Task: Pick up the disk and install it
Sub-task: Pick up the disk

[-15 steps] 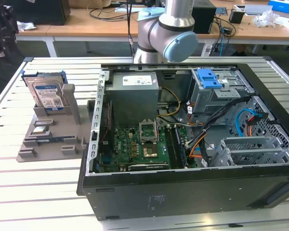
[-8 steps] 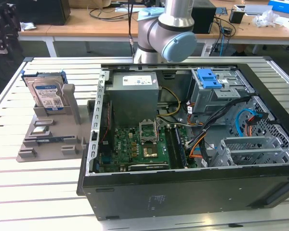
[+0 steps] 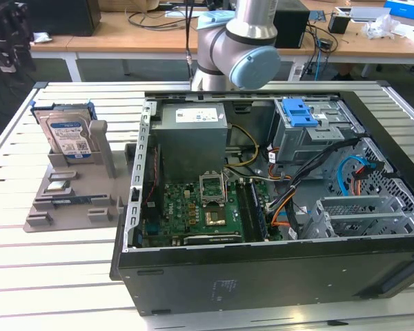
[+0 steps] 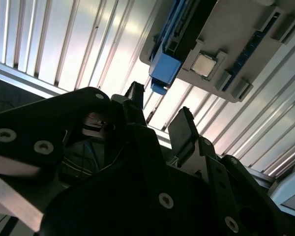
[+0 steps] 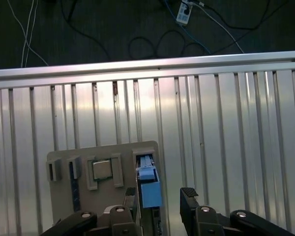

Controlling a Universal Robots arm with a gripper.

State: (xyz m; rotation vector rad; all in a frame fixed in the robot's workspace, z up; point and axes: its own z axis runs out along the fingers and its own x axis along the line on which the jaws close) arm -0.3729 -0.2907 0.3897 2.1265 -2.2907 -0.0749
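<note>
The disk (image 3: pixel 67 134) stands upright on its edge in a grey holder (image 3: pixel 69 196) on the slatted table, at the exterior view's left. It is silver with a white-and-blue label and a blue bracket. In the first wrist view my gripper (image 5: pixel 160 200) is open, and the disk's blue bracket edge (image 5: pixel 148 189) shows below it, close to one finger (image 5: pixel 132 196). In the second wrist view the gripper (image 4: pixel 160 105) is open and holds nothing, apart from the blue bracket (image 4: pixel 164 69) and holder (image 4: pixel 246 29) beyond it.
An open computer case (image 3: pixel 262 276) lies on the table with a grey power-supply box (image 3: pixel 193 121), a motherboard (image 3: pixel 207 214), cables and a drive cage (image 3: pixel 317 134) topped by a blue latch piece (image 3: pixel 300 110). The arm's body (image 3: pixel 238 41) stands behind the case. A silver chip (image 5: pixel 102 169) sits in the holder.
</note>
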